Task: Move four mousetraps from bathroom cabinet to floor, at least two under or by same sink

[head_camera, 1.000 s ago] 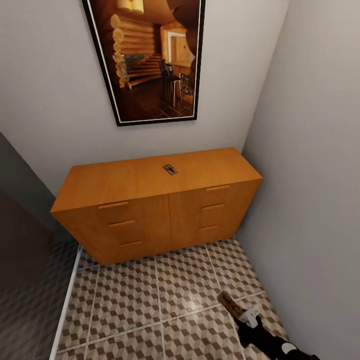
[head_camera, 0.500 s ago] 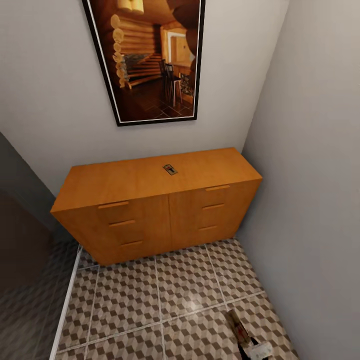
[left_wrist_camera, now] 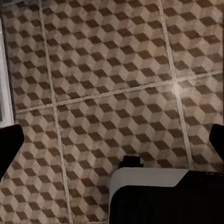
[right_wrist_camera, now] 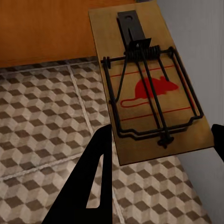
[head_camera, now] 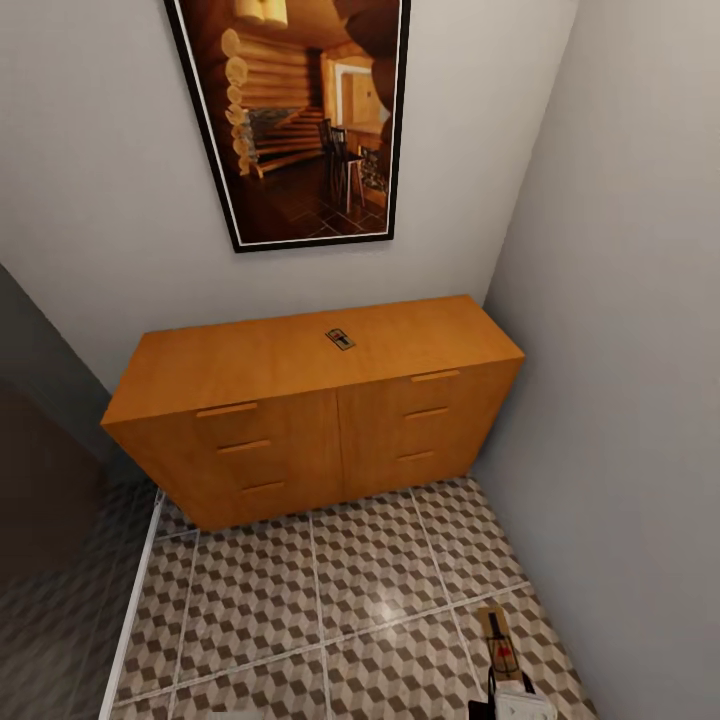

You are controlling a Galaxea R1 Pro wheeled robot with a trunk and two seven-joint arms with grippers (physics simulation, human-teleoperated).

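My right gripper (head_camera: 503,682) sits at the lower right of the head view, shut on a brown wooden mousetrap (head_camera: 499,638) held above the cube-patterned bathroom floor (head_camera: 350,620). In the right wrist view this mousetrap (right_wrist_camera: 149,88) shows its dark wire and red mouse mark, clamped between the dark fingers (right_wrist_camera: 95,182). A second mousetrap (head_camera: 340,339) lies on top of the orange wooden cabinet (head_camera: 300,440). My left gripper (left_wrist_camera: 112,140) is open over bare floor tiles (left_wrist_camera: 107,70). The sink and the other mousetraps are out of view.
The cabinet stands against the back wall under a dark-framed picture (head_camera: 300,120). A grey wall (head_camera: 620,400) runs close along the right side. A dark doorway or panel (head_camera: 40,480) lies at the left. A white-and-black robot part (left_wrist_camera: 158,196) is below the left gripper.
My right gripper has pulled back toward the lower edge of the head view with the mousetrap, and the trap has turned to point more straight ahead. The cabinet and its trap are unchanged.
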